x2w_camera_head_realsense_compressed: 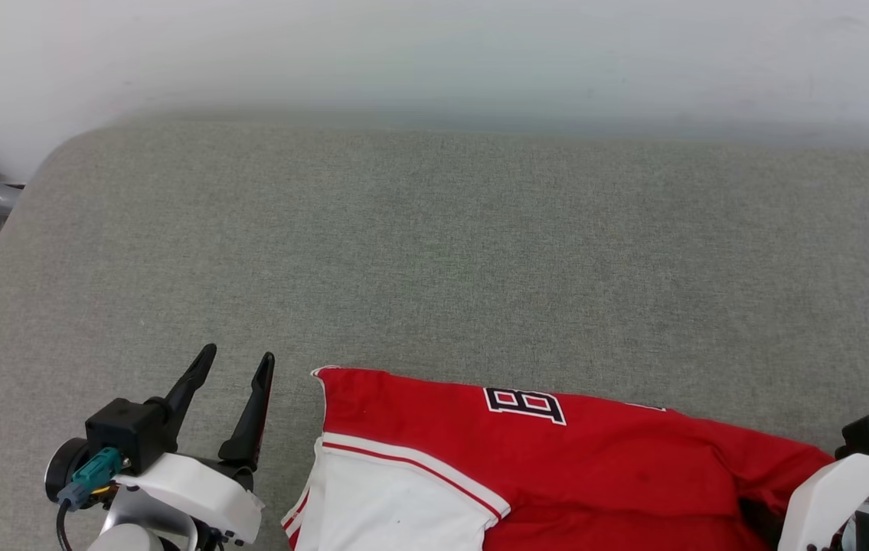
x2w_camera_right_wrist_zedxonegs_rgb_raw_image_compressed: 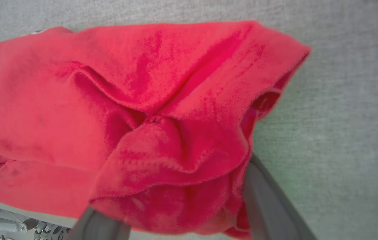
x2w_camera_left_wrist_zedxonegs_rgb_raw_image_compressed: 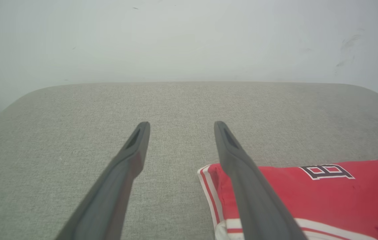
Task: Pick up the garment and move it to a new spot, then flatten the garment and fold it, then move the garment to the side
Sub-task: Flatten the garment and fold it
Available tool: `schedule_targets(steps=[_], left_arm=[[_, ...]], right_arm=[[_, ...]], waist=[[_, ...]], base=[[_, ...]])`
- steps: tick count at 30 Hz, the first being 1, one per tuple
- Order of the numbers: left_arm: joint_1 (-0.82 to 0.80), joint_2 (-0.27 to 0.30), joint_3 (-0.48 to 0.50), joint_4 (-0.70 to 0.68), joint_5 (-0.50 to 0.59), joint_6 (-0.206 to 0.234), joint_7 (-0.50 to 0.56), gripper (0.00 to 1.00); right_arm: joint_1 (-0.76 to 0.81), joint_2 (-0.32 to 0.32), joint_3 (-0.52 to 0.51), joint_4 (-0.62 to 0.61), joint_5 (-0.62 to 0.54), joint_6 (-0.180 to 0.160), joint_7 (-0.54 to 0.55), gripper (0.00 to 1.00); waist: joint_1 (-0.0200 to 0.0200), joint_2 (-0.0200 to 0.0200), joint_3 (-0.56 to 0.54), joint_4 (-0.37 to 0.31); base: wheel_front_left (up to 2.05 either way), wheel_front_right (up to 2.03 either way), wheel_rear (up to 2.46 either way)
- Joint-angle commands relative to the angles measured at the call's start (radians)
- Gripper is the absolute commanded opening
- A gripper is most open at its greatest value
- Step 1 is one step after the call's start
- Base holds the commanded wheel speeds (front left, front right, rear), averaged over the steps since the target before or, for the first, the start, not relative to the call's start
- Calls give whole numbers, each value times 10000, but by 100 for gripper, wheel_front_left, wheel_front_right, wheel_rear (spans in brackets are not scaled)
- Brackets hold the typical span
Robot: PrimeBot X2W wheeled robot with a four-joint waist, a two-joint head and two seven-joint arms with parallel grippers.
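The left gripper [x2w_camera_head_realsense_compressed: 239, 353] hangs empty over the grey woven cushion [x2w_camera_head_realsense_compressed: 434, 252], its dark tapered fingers spread. Just to its right lies the jersey [x2w_camera_head_realsense_compressed: 595, 459], thin red cloth with a white striped sleeve. Its rumpled far end bunches over the right gripper [x2w_camera_right_wrist_zedxonegs_rgb_raw_image_compressed: 182, 180], whose fingers stand wide apart beneath the folds.

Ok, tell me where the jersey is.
In the head view the jersey lies at the near edge of the grey pad, centre to right, just right of the left gripper.
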Motion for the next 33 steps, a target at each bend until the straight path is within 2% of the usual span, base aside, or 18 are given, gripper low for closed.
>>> schedule_targets(steps=[1,2,3,13,20,24,29,33], left_arm=[[88,-38,42,28,95,-45,-67,100],[103,-47,63,32,92,-63,-66,100],[129,-56,82,34,90,-73,-66,100],[277,-69,219,-5,178,-151,-59,100],[210,-114,196,-10,242,-173,-60,100],[163,-153,152,21,237,-199,-58,100],[248,-183,175,69,234,-216,-58,100],[359,-262,202,89,249,-224,-60,100]], right_arm=[[302,271,238,227,51,104,128,44],[312,172,229,221,-43,90,75,18],[310,74,211,223,-116,69,13,0],[12,-763,-439,379,-629,46,-687,0],[-536,-1564,-1256,843,-1122,49,-1246,0],[-694,-2240,-1740,1145,-1878,49,-1532,0],[-787,-2476,-2028,1421,-2075,50,-1723,0],[-595,-2302,-1694,1121,-1736,52,-1647,0]], waist=[[0,0,-61,-2],[0,0,-86,-4],[0,0,-108,-6],[0,0,-178,-92],[0,0,-128,-180],[0,0,-129,-204],[0,0,-230,-237],[0,0,-392,-276]], base=[[0,0,0],[0,0,0],[0,0,0],[0,0,0],[0,0,0],[0,0,0],[0,0,0],[0,0,0]])
